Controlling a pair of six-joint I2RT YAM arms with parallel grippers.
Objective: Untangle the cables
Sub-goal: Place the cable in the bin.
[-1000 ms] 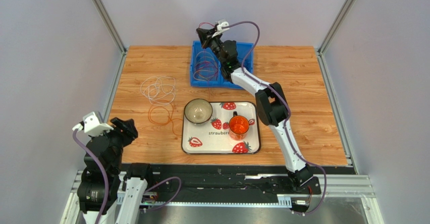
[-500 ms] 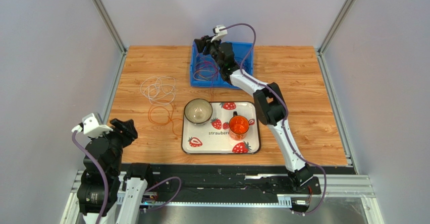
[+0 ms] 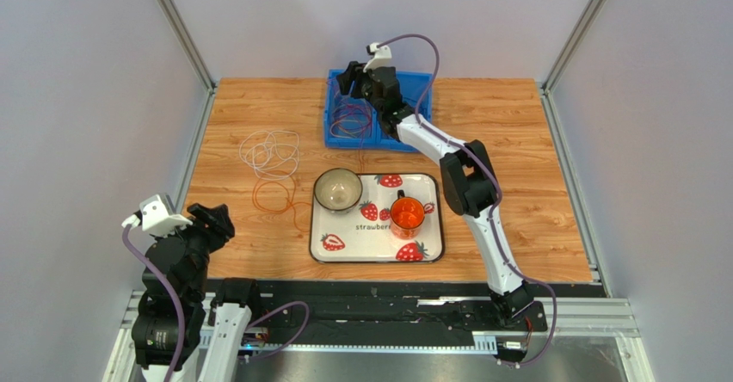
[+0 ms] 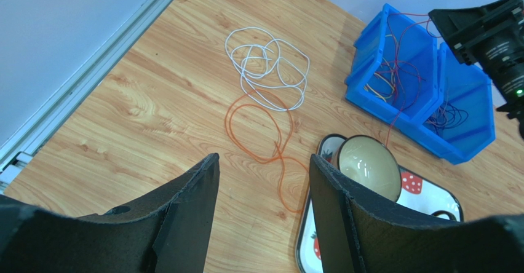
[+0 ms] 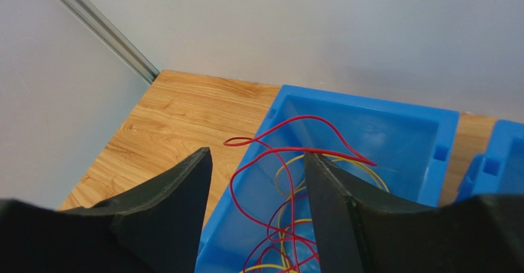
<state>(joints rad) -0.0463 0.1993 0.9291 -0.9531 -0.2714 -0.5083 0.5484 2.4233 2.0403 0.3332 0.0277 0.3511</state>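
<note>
right pincer (image 5: 256, 162) has parted over blue bin (image 5: 381, 131), red cable (image 5: 302, 117) seemingly loose; left pincer (image 4: 263, 159) wide, empty; tray (image 3: 370, 246) nearby

Red cables (image 5: 310, 117), blue bin (image 5: 393, 131)

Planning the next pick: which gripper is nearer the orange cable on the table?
Left. The left gripper hovers just nearside of the orange cable; the right gripper is above the blue bin, farther off.
</note>
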